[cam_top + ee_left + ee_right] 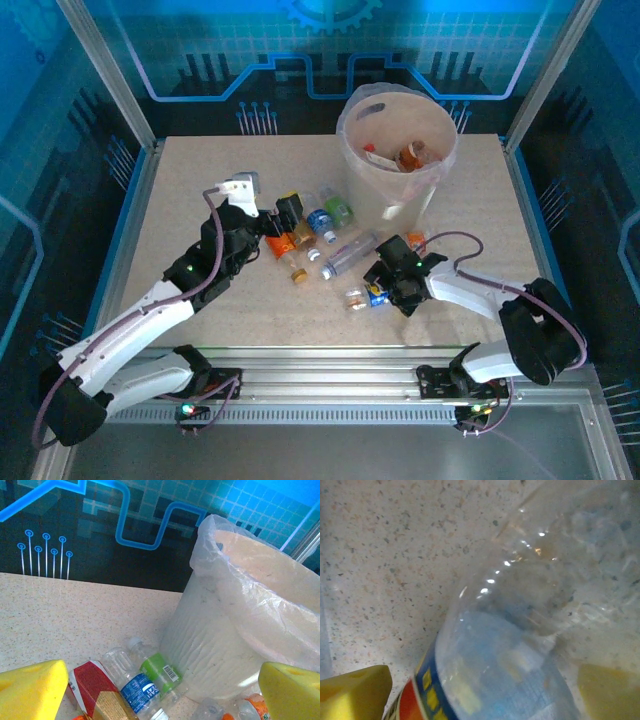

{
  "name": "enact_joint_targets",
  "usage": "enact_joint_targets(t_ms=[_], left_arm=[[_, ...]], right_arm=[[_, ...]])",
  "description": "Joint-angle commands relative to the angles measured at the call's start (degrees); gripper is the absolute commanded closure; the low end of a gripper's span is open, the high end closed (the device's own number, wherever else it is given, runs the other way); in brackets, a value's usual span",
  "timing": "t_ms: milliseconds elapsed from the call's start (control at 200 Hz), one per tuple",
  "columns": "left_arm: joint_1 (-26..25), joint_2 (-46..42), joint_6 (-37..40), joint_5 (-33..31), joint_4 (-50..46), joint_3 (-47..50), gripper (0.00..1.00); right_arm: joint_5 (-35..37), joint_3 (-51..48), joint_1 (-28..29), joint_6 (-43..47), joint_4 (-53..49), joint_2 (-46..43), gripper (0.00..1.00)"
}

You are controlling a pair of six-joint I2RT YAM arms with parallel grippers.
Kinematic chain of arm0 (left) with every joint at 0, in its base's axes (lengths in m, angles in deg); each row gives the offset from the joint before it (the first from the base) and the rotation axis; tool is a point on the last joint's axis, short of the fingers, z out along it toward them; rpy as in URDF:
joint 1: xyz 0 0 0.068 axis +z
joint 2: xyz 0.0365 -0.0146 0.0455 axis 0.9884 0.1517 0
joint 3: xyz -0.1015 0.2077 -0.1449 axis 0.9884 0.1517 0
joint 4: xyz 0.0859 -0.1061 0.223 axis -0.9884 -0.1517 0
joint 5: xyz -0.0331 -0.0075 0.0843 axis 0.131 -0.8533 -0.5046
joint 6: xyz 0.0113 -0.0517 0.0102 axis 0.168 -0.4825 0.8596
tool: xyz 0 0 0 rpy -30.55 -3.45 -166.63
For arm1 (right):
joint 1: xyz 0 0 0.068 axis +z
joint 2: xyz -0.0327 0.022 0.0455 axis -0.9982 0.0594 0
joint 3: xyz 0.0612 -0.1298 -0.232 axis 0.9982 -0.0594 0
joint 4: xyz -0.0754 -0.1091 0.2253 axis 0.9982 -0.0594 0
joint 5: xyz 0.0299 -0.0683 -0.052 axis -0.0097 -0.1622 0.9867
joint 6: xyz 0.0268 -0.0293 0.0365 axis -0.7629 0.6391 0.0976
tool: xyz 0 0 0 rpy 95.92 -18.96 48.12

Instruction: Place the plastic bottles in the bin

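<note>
The left pincer (160, 697) is spread wide. Its blunt yellow pads (31, 690) sit at the two lower corners of the wrist view and pinch nothing. Just ahead of it and lower down, bottles lie on the pale, speckled, stone-look tabletop (75, 615). The green-label bottle (159, 667) is clear and white-capped. The blue-label bottle (137, 690) lies touching its side. The red-label bottle (90, 682) lies nearer the left pad. An orange cap (256, 704) shows by the right pad.

Ahead and to the right of this pincer stands the bin (220, 645), a tall round white tub with fine vertical ribs. A crinkled, translucent bag (280, 605) lines it and folds over its rim. The green-label bottle lies at the foot of the bin.

The right pincer (480, 695) is also spread, and it straddles a ridged clear bottle (520, 645) lying on the tabletop. That bottle has a rounded shoulder and a label band of blue, yellow and red. One pad stands just beside the label's edge. The other shows only as a yellow blur through the plastic. Whether either pad touches the bottle cannot be told.

In the top view the bin stands beyond this pincer. A long bottle (350, 253), clear and cylindrical, lies between the two pincers. A brown bottle (412, 155) rests inside the bag.
</note>
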Motion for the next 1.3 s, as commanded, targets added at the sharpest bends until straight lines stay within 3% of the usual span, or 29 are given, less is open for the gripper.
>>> enact_joint_targets(t_ms=[0, 350, 685, 835, 965, 1296], left_arm=[[0.5, 0.2, -0.7, -0.4, -0.5, 0.4, 0.01], [0.9, 0.3, -1.3, -0.9, -1.5, 0.6, 0.01], [1.1, 0.4, -2.2, -1.5, -2.1, 0.8, 0.01], [1.2, 0.5, -3.3, -2.2, -3.3, 1.1, 0.01], [1.2, 0.4, -4.5, -3.0, -5.0, 1.2, 0.01], [1.2, -0.8, -7.3, -3.8, -5.7, 2.7, 0.01]], right_arm=[[-0.6, -0.8, -0.8, -0.8, 1.3, 1.1, 0.09], [-0.8, -5.3, -0.8, -2.3, 0.9, -3.6, 0.36], [9.6, -5.5, -0.8, -0.3, -12.6, -24.2, 0.58], [17.2, 1.1, -0.7, 7.1, -21.4, -33.5, 0.62], [23.6, 10.5, -1.0, 17.2, -26.4, -36.1, 0.62], [29.9, 39.9, -3.1, 48.2, -23.5, -22.5, 0.62]])
